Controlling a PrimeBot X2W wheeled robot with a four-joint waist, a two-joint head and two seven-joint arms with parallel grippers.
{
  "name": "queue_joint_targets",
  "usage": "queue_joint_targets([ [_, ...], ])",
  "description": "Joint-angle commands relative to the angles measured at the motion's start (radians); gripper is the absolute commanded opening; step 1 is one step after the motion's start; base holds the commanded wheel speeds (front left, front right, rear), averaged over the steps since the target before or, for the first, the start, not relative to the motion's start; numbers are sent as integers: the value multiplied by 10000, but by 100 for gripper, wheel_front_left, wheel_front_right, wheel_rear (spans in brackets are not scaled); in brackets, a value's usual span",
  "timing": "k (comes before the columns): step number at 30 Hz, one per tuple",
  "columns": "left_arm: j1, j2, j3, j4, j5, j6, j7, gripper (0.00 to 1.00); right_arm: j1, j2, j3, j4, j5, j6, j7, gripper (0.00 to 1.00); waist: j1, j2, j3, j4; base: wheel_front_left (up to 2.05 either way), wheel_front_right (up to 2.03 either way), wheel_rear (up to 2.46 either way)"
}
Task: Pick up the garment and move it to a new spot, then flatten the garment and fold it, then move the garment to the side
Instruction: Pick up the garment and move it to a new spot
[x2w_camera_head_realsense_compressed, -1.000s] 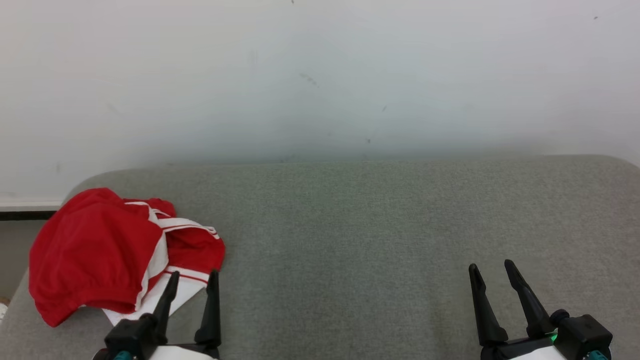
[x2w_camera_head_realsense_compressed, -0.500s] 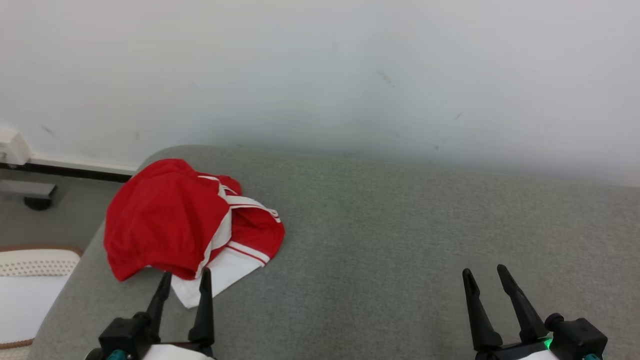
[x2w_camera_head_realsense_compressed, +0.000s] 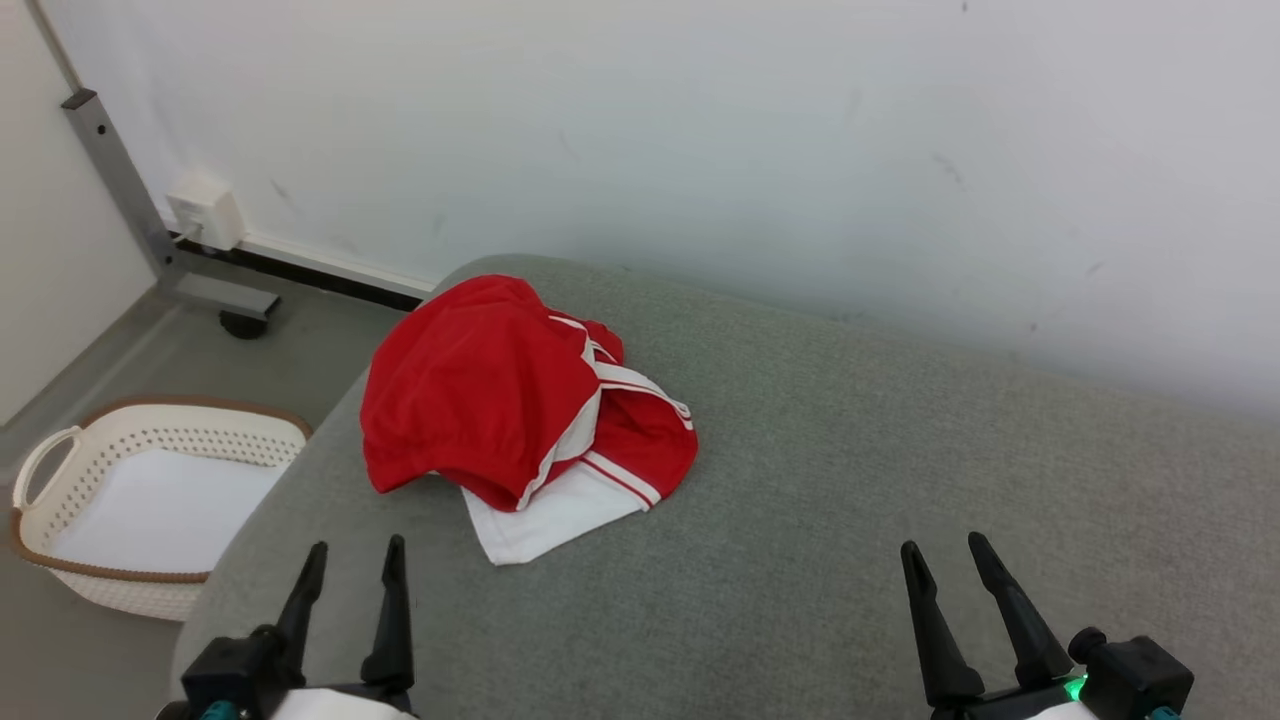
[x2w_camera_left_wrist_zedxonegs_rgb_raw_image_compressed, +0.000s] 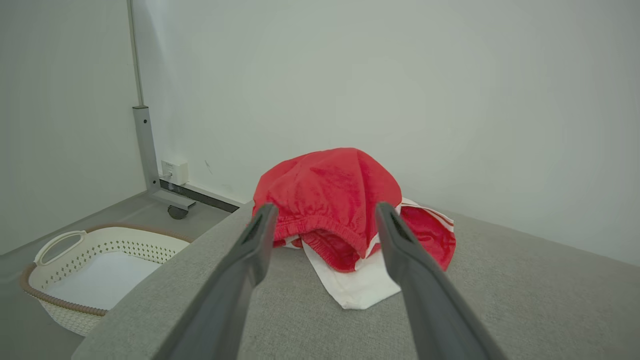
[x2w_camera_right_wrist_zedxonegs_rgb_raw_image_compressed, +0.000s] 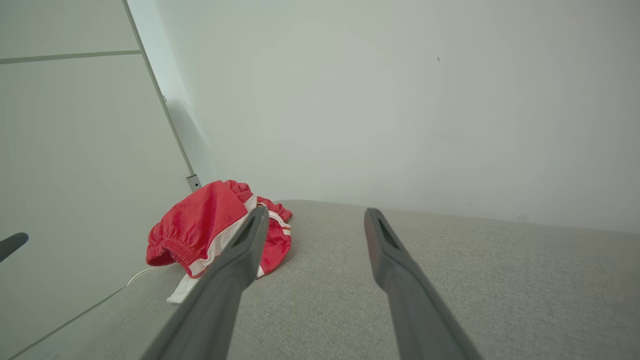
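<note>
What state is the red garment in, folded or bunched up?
Bunched up: the garment sits in a rumpled heap on the grey cushion, its red fabric humped over a white layer, edges uneven.

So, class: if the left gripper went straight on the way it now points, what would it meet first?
Probably the red and white garment, framed between the left gripper's open fingers; depth is unclear.

Left pincer (x2w_camera_head_realsense_compressed: 355, 545) and right pincer (x2w_camera_head_realsense_compressed: 940, 540) hover low, fingers spread, empty.
</note>
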Motion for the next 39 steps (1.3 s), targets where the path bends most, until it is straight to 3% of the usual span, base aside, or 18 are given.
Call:
queue_joint_targets([
  [1,-5,53,65,18,177,-29,-7,100,-72,-54,11,42,37,-17,6,100,-2,0,4,152,0,0,0],
  [9,-36,53,159,59,153,-38,-7,100,-120,-54,143,96,108,-17,4,100,-2,0,-30,199,0,0,0],
  [18,-499,154,261,1045,205,-164,-7,100,-275,-54,260,146,40,-17,4,100,-2,0,63,-343,0,0,0],
  [32,-2456,761,385,4224,-1249,-531,1317,100,-697,-54,371,96,-137,-17,5,100,-2,0,884,-2226,0,0,0],
  [39,-3180,1152,367,5473,-1736,-589,1251,100,-949,-54,369,-78,-205,-17,5,100,-2,0,1269,-3116,0,0,0],
])
